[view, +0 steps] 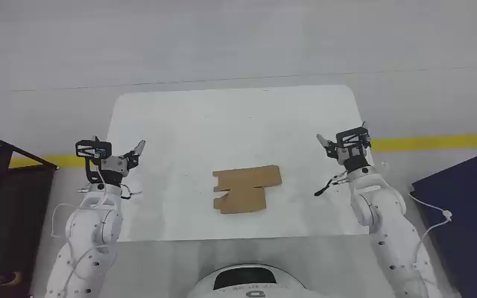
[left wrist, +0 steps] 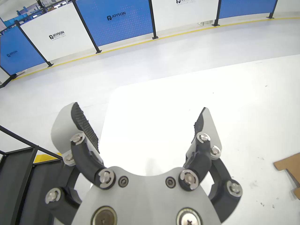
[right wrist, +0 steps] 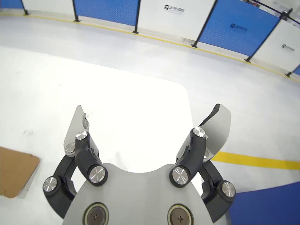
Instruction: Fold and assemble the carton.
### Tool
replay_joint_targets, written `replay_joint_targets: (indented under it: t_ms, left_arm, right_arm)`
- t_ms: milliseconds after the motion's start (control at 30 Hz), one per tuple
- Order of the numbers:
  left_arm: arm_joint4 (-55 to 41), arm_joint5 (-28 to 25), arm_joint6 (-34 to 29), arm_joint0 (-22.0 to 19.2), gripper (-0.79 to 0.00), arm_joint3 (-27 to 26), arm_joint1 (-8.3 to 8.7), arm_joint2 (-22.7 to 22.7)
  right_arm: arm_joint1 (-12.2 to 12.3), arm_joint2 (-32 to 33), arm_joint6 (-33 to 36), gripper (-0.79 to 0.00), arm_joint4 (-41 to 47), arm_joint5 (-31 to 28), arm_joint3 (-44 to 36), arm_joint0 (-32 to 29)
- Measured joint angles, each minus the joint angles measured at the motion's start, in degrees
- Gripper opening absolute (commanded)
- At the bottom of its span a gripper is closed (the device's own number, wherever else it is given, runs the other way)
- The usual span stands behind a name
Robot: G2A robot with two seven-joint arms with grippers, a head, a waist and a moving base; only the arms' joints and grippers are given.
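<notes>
Seen from above, with 12 o'clock pointing away from the robot, the carton [view: 246, 189] lies flat on the table [view: 186, 127], just toward 6 o'clock from the table's middle. The left gripper [left wrist: 140, 108] hangs over the table's 9 o'clock edge, between 9 and 10 o'clock from the carton and well apart from it. The right gripper [right wrist: 148, 106] hangs over the 3 o'clock edge, at about 2 o'clock from the carton, also well apart. A rack [view: 22, 201] stands on the floor off the table at 9 o'clock, beside the left arm. A floor line [view: 432, 141] runs out from the table at 3 o'clock. Fence panels [left wrist: 117, 17] stand beyond the floor at 12 o'clock.
</notes>
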Motion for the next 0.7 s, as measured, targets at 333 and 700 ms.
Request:
replay_joint_targets:
  t_ms: [333,700]
  left_arm:
    - [0.0,0.0,0.0,0.0,0.0,0.0,0.0,0.0]
    - [0.0,0.0,0.0,0.0,0.0,0.0,0.0,0.0]
  right_arm:
    - [0.9,-7.6,-7.4,0.0,-21.1,-13.4,3.6,4.8]
    - [0.8,-9.0,-7.9,0.0,-21.9,-13.8,5.1,6.2]
